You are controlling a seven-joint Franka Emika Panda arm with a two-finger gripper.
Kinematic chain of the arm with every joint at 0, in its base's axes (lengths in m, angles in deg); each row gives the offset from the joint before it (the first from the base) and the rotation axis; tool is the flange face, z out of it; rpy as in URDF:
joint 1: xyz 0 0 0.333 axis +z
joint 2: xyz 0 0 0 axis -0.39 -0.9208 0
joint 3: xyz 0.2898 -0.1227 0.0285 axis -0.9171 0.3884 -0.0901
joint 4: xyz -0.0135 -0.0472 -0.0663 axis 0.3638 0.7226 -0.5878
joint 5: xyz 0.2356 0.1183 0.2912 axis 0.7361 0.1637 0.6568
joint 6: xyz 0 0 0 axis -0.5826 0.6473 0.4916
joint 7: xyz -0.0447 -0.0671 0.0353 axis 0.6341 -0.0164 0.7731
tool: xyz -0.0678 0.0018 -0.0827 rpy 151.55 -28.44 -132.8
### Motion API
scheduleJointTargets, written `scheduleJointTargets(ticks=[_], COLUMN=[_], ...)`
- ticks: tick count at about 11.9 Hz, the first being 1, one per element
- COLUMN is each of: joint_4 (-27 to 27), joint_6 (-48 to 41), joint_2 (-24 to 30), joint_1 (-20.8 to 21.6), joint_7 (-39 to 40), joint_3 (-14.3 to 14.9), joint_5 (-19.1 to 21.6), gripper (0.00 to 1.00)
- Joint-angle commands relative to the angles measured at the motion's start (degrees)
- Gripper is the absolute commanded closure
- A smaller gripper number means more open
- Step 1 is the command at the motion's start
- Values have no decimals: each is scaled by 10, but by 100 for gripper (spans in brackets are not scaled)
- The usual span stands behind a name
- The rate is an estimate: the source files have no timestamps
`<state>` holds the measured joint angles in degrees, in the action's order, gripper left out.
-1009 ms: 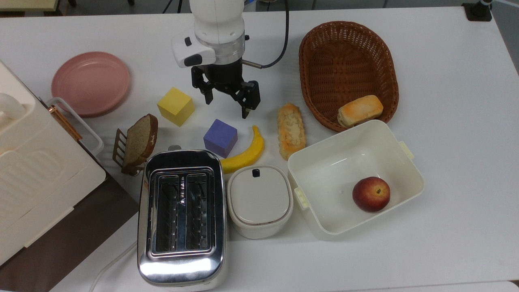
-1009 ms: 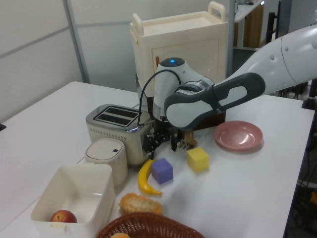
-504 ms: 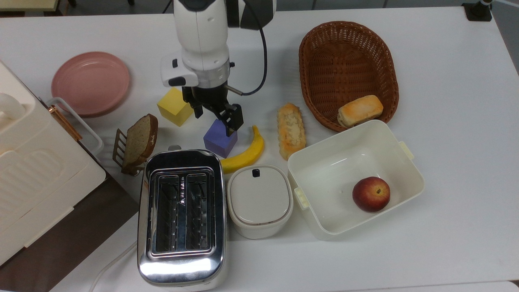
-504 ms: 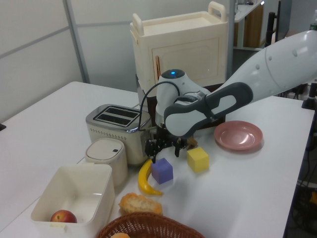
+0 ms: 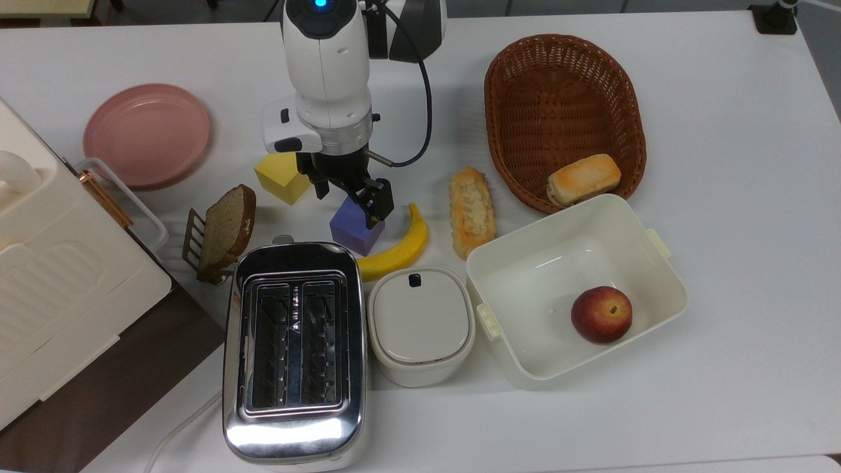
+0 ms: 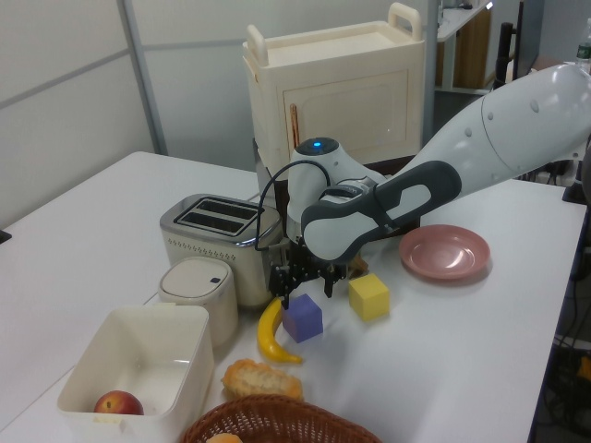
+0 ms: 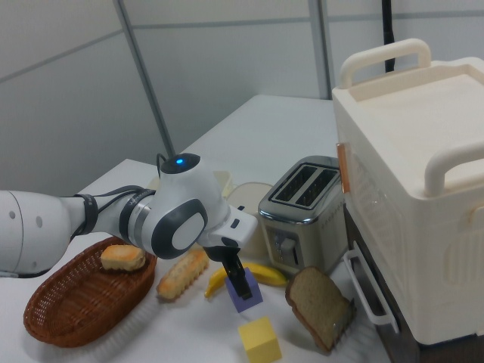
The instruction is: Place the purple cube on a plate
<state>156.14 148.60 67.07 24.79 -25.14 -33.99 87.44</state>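
Observation:
The purple cube (image 5: 355,234) rests on the table by the toaster and the banana, also seen in the left view (image 6: 303,319) and the right view (image 7: 246,299). My gripper (image 5: 351,196) hangs straight over it, open, one finger on each side of the cube's top and still apart from its faces (image 6: 303,288). One dark finger (image 7: 240,280) reaches down to the cube. The pink plate (image 5: 148,135) lies bare at the top view's left, well away from the cube (image 6: 444,251).
A yellow cube (image 5: 280,177) sits just beside my gripper. A banana (image 5: 397,248), toaster (image 5: 295,348), lidded white pot (image 5: 420,325) and bread slice in a rack (image 5: 223,230) crowd the cube. A pastry (image 5: 471,210), wicker basket (image 5: 565,59) and white tub (image 5: 663,289) with an apple lie toward the top view's right.
My gripper moved from behind the cube toward the toaster and came down until its open fingers straddle the purple cube. The cube has not moved.

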Motion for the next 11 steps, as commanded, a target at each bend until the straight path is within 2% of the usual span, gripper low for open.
scheduleJointTargets(ticks=[1, 6, 7, 8, 11], joint_4=[-3, -3, -3, -3, -3], joint_6=[8, 17, 20, 20, 21], joint_2=[-9, -22, -24, -25, -27], joint_1=[6, 6, 6, 5, 6], joint_7=[-13, -13, -12, -12, -12], joint_3=[-1, -4, -5, -5, -6], joint_5=[-23, -43, -43, -47, -51], gripper=[0, 0, 12, 63, 87])
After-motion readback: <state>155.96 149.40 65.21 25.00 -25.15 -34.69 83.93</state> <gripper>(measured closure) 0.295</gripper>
